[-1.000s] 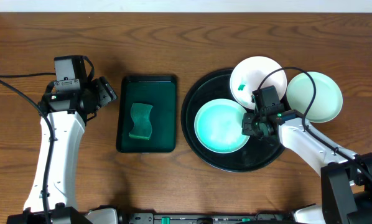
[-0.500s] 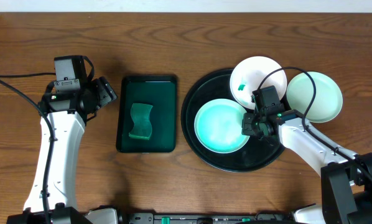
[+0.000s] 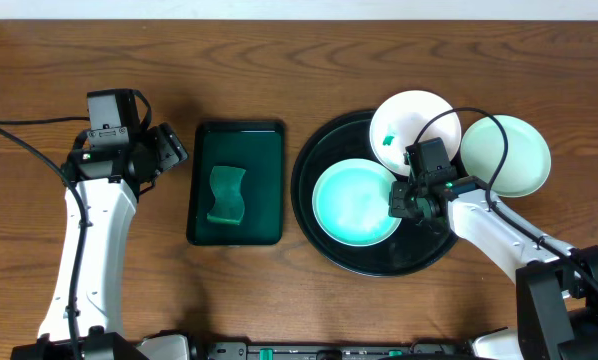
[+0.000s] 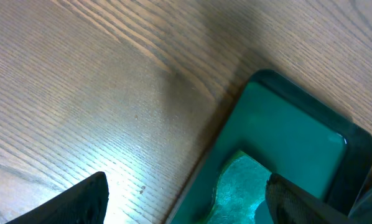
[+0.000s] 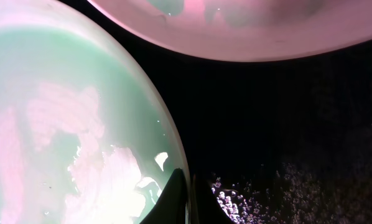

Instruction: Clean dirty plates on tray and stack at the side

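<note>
Over wooden desk (image 3: pixel 279 290), staying motionless: keeping right end effector (image 3: pixel 397 203) closed at mint plate (image 3: pixel 354 205) rim on tray (image 3: pixel 419 252), left end effector (image 3: pixel 177 150) open, stalling cleaning

Two plates (image 3: pixel 354 205) lie on the tray (image 3: pixel 379 264), third plate (image 3: pixel 509 158) beside it.

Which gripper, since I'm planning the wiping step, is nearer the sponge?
Left. The left gripper is beside the green tray holding the sponge; the right gripper is by the mint plate on the black tray.
</note>
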Controlling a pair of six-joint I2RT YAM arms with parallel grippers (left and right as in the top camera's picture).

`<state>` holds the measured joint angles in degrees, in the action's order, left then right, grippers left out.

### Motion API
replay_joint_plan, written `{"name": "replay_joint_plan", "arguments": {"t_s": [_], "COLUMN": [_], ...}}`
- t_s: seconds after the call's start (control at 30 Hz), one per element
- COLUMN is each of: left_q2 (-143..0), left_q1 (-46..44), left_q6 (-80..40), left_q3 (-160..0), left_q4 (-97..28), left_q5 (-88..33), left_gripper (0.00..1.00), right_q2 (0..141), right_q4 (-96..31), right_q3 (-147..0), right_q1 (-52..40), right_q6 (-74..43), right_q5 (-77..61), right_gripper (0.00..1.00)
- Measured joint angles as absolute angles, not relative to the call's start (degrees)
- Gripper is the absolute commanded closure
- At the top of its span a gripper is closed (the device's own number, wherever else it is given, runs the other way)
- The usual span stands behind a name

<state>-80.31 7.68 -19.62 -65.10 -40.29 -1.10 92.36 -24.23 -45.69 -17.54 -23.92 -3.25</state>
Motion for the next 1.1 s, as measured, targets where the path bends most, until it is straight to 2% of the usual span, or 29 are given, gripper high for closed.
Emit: {"name": "replay_joint_plan", "arguments": {"t_s": [0.3, 1.1], "left_q2": [-80.31, -80.31], "left_q1": [7.68, 7.68], "left_q6": [-19.62, -19.62], "left_q3": [-65.1, -65.1], "left_q4": [-40.29, -40.32], "left_q5": [-1.1, -1.1], "left_gripper": [0.19, 0.19], "right_q2": [92.36, 92.4], "right_q4": [-26.7, -42.92], "right_q3": [-46.59, -59.24], "right_q1": [-17.43, -17.37], "right_q6": [-23.92, -23.88], "right_q5": [-3.9, -8.21], "right_gripper": [0.99, 0.99]}}
